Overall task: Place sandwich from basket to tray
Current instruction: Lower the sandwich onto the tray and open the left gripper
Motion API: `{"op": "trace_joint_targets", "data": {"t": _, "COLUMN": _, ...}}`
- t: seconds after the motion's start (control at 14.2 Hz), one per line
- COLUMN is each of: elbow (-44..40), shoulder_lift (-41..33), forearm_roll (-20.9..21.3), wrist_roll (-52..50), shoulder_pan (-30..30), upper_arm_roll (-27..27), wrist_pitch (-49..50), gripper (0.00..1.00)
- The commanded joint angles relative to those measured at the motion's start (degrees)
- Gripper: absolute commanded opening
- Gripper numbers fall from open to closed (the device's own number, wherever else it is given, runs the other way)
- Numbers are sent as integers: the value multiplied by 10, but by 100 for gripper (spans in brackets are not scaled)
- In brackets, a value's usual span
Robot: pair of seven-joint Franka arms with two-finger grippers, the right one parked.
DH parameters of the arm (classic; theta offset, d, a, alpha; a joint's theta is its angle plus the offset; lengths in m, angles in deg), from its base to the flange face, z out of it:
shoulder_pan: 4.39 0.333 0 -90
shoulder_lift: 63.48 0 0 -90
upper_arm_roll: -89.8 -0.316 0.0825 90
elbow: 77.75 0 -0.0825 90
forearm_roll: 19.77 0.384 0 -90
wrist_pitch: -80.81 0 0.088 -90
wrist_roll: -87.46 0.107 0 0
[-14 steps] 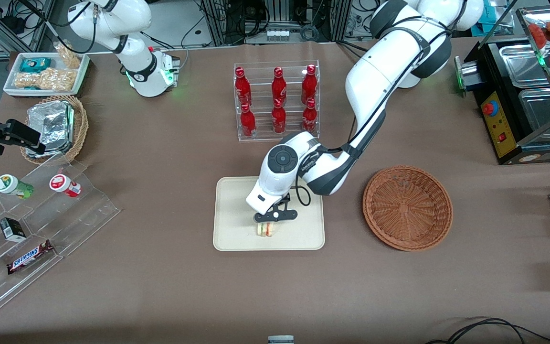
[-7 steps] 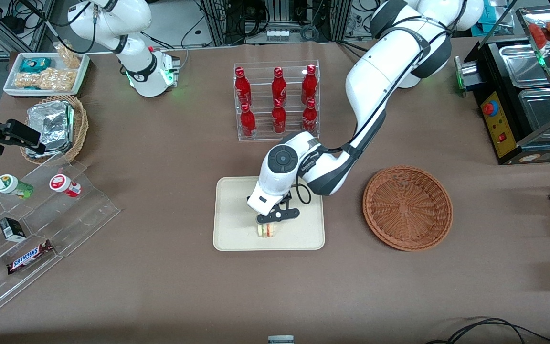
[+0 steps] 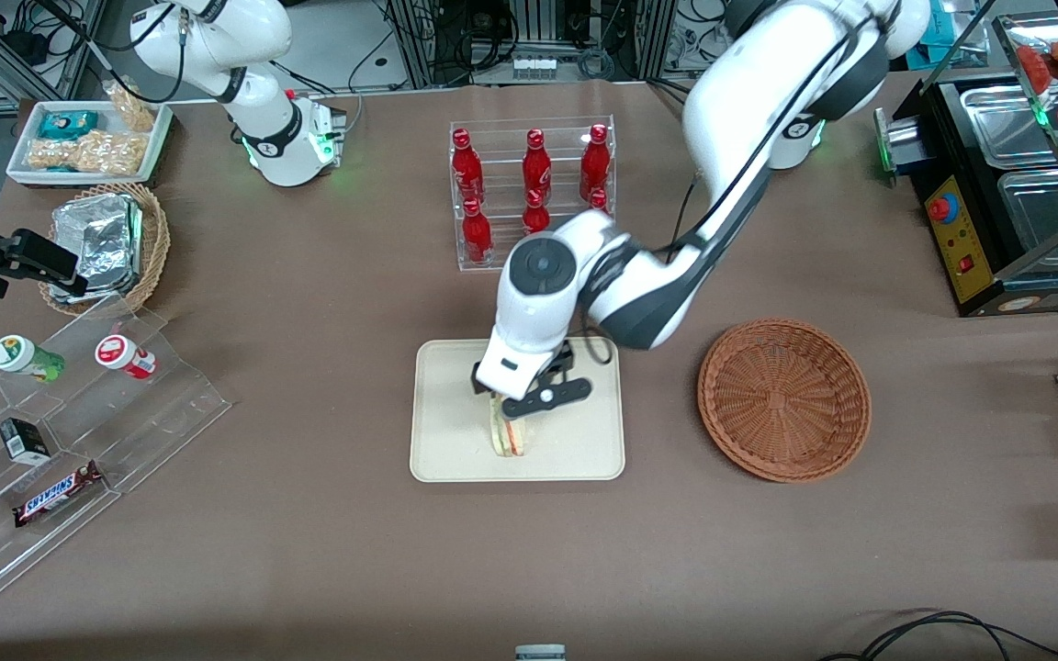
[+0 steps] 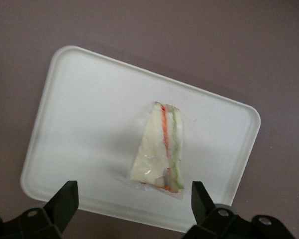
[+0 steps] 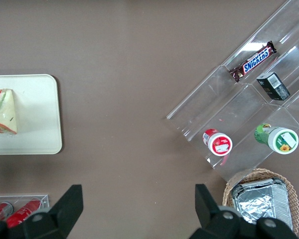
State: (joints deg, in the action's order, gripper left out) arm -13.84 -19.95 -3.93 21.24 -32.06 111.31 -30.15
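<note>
now sandwich (image 4: pixel 158 152) stands on edge on tray (image 4: pixel 79 99) near bench's front edge, directly below gripper (image 4: pixel 132 211), fingers (image 4: pixel 65 199) spread wide, holding nothing.

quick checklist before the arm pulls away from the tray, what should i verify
1. Sandwich lies on the tray, inside the rim: ok.
2. Gripper is open, above the sandwich, fingers apart from the wrap: ok.
3. Basket holds nothing more to move: ok.
4. Sandwich standing on edge rather than flat: ok in the left wrist view.
5. Bottle rack, farther from the front camera than the tray, is near the arm's elbow; clearance: cannot tell.
</note>
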Motion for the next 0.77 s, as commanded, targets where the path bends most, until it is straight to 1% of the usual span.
{"op": "trace_joint_targets", "data": {"t": 0.0, "elbow": 26, "shoulder_lift": -82, "forearm_roll": 22, "wrist_roll": -11, "shoulder_pan": 23, "upper_arm_roll": -4, "wrist_pitch": 95, "gripper": 100}}
{"op": "trace_joint_targets", "data": {"t": 0.07, "elbow": 31, "shoulder_lift": -96, "forearm_roll": 20, "wrist_roll": -9, "shoulder_pan": 48, "upper_arm_roll": -2, "wrist_pitch": 134, "gripper": 100}}
{"op": "trace_joint_targets", "data": {"t": 0.14, "elbow": 52, "shoulder_lift": -111, "forearm_roll": 21, "wrist_roll": 2, "shoulder_pan": 62, "upper_arm_roll": -2, "wrist_pitch": 147, "gripper": 100}}
{"op": "trace_joint_targets", "data": {"t": 0.21, "elbow": 90, "shoulder_lift": -136, "forearm_roll": 17, "wrist_roll": 18, "shoulder_pan": 74, "upper_arm_roll": -3, "wrist_pitch": 143, "gripper": 100}}
{"op": "trace_joint_targets", "data": {"t": 0.35, "elbow": 167, "shoulder_lift": -189, "forearm_roll": 14, "wrist_roll": 47, "shoulder_pan": 133, "upper_arm_roll": 1, "wrist_pitch": 131, "gripper": 100}}
{"op": "trace_joint_targets", "data": {"t": 0.49, "elbow": 222, "shoulder_lift": -232, "forearm_roll": 12, "wrist_roll": 97, "shoulder_pan": 172, "upper_arm_roll": 1, "wrist_pitch": 126, "gripper": 100}}
{"op": "trace_joint_targets", "data": {"t": 0.7, "elbow": 300, "shoulder_lift": -303, "forearm_roll": -13, "wrist_roll": 180, "shoulder_pan": 233, "upper_arm_roll": 1, "wrist_pitch": 126, "gripper": 100}}
